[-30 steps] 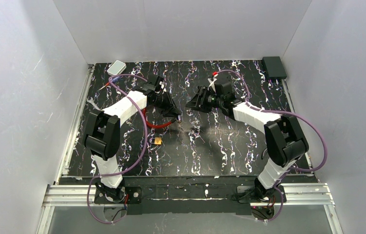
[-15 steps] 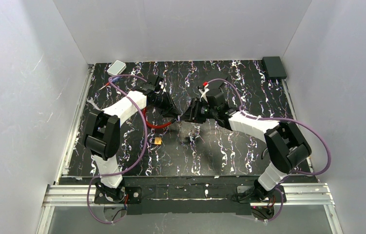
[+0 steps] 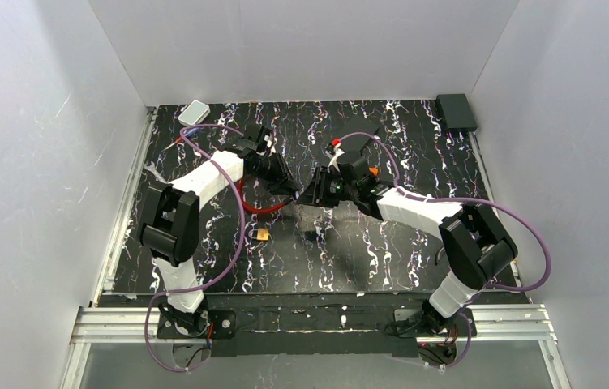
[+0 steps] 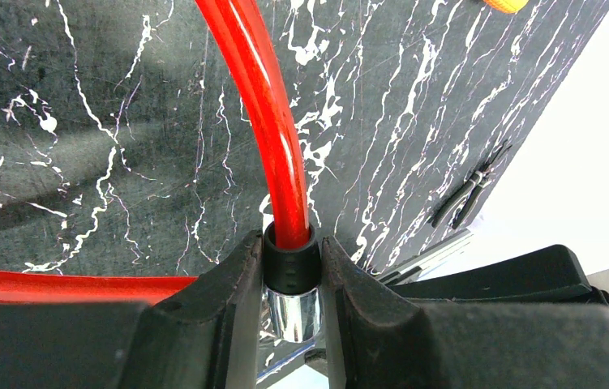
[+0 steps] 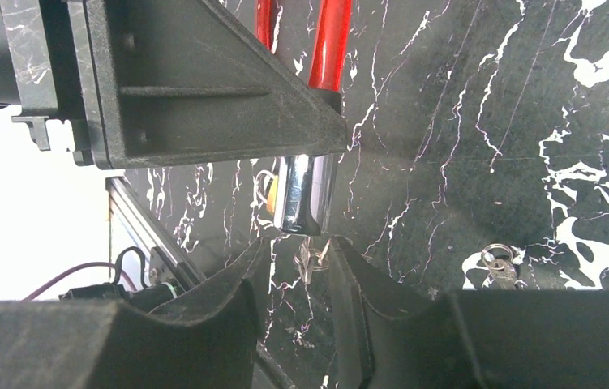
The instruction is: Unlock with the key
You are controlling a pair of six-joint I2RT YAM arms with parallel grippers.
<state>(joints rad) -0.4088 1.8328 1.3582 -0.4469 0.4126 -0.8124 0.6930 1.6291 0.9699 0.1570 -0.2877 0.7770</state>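
Note:
The red cable loop lock (image 3: 252,207) lies mid-table. My left gripper (image 3: 293,191) is shut on its black end (image 4: 291,261), and the chrome barrel (image 4: 293,316) sticks out between the fingers. In the right wrist view the chrome barrel (image 5: 305,194) points at my right gripper (image 5: 301,258). Its jaws stand about a barrel's width apart. A tiny silvery key (image 5: 311,261) with a ring sits between them, just below the barrel's end and close to the right finger (image 5: 349,284). I cannot tell whether it is in the keyhole. In the top view the right gripper (image 3: 310,194) meets the left one.
A second key ring (image 5: 498,263) lies on the black marbled table (image 3: 382,243). The small brass padlock (image 3: 262,234) lies in front of the cable loop. A grey box (image 3: 195,112) sits at the back left, a black box (image 3: 456,111) at the back right. White walls enclose the table.
My right gripper has moved back and slightly left, up to the lock end that my left gripper holds. The left arm has stayed still.

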